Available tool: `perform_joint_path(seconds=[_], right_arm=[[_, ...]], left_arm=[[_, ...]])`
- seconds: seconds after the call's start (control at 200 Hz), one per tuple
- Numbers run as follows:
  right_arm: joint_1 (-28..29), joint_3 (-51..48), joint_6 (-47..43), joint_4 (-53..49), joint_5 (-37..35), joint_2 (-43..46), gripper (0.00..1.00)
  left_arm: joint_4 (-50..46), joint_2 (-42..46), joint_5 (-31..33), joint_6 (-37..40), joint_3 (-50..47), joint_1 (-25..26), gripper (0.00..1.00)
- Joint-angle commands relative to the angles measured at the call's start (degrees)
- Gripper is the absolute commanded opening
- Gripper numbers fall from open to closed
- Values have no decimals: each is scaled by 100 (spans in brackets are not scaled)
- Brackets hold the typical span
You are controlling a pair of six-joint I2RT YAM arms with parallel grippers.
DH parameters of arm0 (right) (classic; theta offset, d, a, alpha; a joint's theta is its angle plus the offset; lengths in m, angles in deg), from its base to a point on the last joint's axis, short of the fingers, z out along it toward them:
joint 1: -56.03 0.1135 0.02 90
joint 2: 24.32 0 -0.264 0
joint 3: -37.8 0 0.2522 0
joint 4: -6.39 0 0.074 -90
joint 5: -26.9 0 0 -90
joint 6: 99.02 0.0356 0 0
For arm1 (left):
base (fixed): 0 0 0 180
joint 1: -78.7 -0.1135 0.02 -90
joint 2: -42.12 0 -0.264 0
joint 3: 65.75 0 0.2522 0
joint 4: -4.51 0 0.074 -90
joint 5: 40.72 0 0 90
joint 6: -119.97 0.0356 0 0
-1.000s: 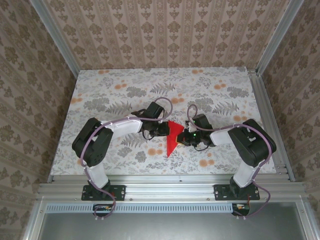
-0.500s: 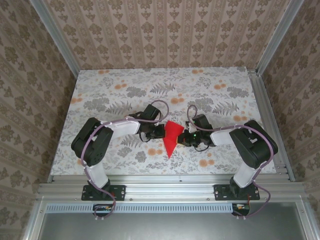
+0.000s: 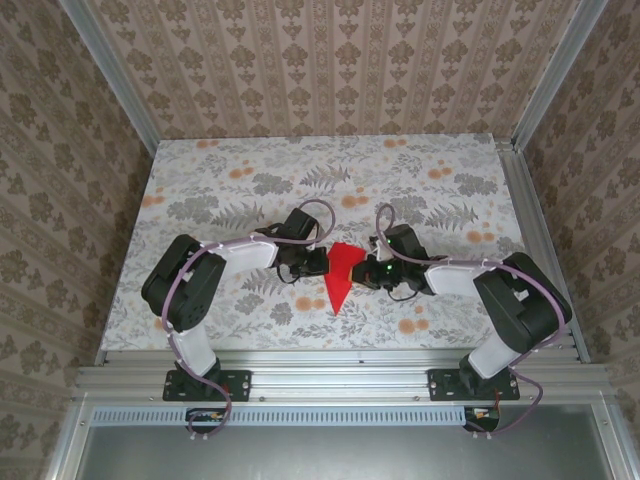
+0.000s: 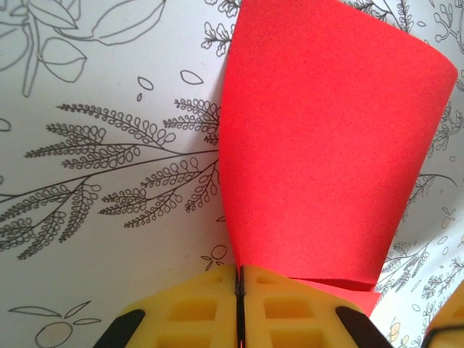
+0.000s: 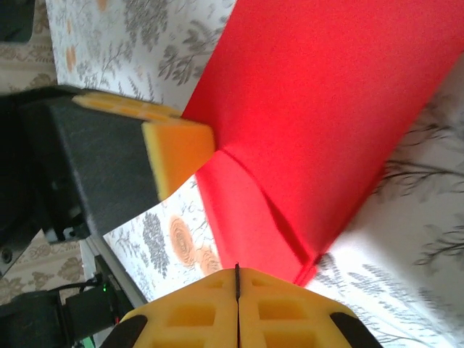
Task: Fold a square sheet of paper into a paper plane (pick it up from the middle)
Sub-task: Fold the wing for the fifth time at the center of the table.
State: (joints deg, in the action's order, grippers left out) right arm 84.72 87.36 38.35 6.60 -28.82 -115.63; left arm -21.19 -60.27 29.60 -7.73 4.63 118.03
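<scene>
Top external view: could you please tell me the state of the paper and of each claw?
Paper: folded to a point, bowed rather than flat.
Left claw: shut, pinching the paper's edge.
Right claw: shut, at the paper's folded corner; whether it grips is unclear.

We see the paper [image 3: 341, 268], bright red and matte, folded to a wedge, bowed upward at mid-bench [image 3: 220, 190], its point toward the near edge.
</scene>
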Motion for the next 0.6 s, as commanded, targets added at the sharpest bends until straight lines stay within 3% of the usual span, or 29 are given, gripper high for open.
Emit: perform_joint_path(seconds=[0.0, 0.39, 0.595], right_arm=[[188, 161, 150, 57, -69, -63, 9], [225, 369, -1, 0, -319, -875, 7], [222, 352, -180, -296, -461, -944, 6]], left_arm=[[23, -3, -91, 5, 17, -24, 10], [-88, 95, -140, 72, 47, -22, 11], [-163, 213, -168, 95, 97, -14, 20]])
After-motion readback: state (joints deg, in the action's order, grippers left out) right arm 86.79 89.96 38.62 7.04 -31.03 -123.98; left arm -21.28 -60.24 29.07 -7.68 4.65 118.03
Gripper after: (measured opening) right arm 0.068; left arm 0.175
